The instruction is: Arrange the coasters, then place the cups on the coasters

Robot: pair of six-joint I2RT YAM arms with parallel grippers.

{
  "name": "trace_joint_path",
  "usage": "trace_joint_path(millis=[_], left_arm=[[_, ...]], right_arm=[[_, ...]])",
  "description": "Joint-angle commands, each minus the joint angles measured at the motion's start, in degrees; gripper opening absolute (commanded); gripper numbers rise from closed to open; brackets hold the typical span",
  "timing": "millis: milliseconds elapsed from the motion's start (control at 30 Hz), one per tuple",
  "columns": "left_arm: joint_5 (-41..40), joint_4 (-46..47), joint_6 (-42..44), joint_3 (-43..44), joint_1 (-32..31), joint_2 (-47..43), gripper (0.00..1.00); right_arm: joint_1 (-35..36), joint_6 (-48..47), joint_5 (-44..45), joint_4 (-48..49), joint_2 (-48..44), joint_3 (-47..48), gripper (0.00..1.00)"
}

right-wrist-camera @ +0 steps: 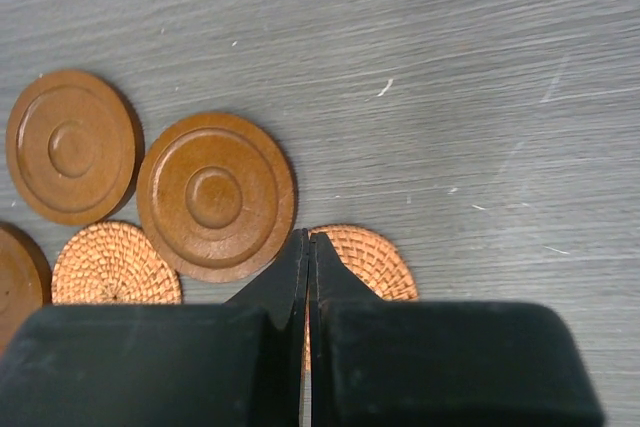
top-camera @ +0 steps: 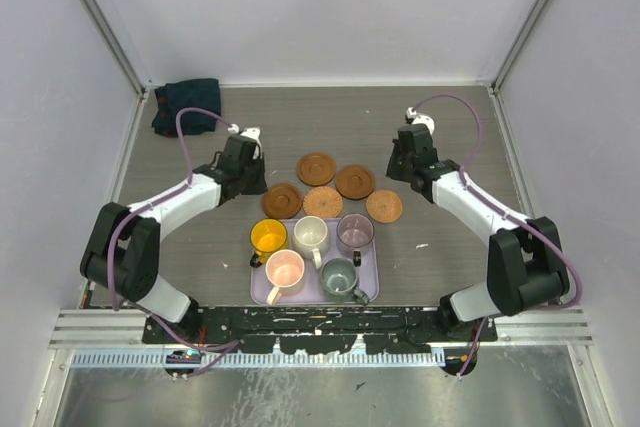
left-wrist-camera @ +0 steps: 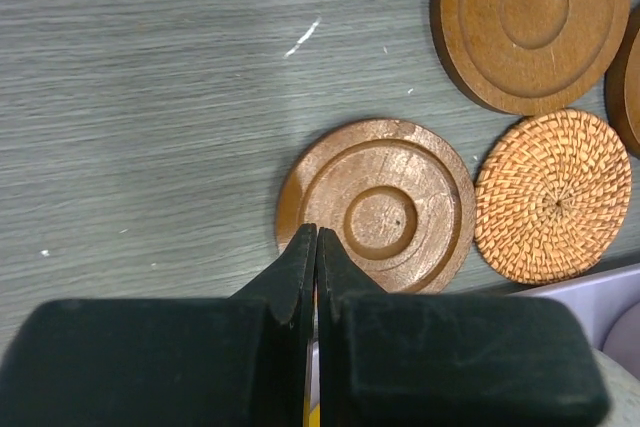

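A grey wood-grain table [top-camera: 300, 117] carries everything. The left gripper [left-wrist-camera: 316, 239] has its jaws pressed together on nothing, tips over the rim of the leftmost dark brown ringed wooden coaster [left-wrist-camera: 378, 209]; whether they touch it is unclear. The right gripper [right-wrist-camera: 308, 243] is likewise closed and empty, its tips over the seam between another dark brown wooden coaster [right-wrist-camera: 215, 197] and the rightmost orange-tan woven coaster [right-wrist-camera: 362, 257]. A lilac rectangular tray [top-camera: 312, 289] sits near centre, and a dark crumpled cloth [top-camera: 186, 105] lies far left. On the tray stand five mugs: yellow-orange cup [top-camera: 268, 237], cream white cup [top-camera: 311, 235], translucent purple-grey cup [top-camera: 354, 231], pale pink cup [top-camera: 285, 270], grey-green cup [top-camera: 339, 277]. Just beyond the tray cluster the coasters, including a third wooden coaster [top-camera: 316, 168] farthest and a second woven coaster [top-camera: 322, 202] by the tray's edge.
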Motion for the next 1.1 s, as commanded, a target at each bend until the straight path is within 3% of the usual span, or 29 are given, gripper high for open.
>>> trace_joint_path(millis=[0,433,1067], left_arm=[[2.3,2.4,0.7,3.3,-1.2,3.2,0.0],[4.5,2.3,-0.2,7.4,-1.8,11.0,0.02],[4.1,2.1,-0.6,7.5,-2.2,14.3,0.0]], right_arm=[[0.6,-1.4,-6.5,2.1,2.8,4.0,0.01],[3.6,-3.2,-8.9,2.7,10.7,8.3,0.01],[7.8,-3.2,-8.8,1.8,17.8,11.6,0.01]])
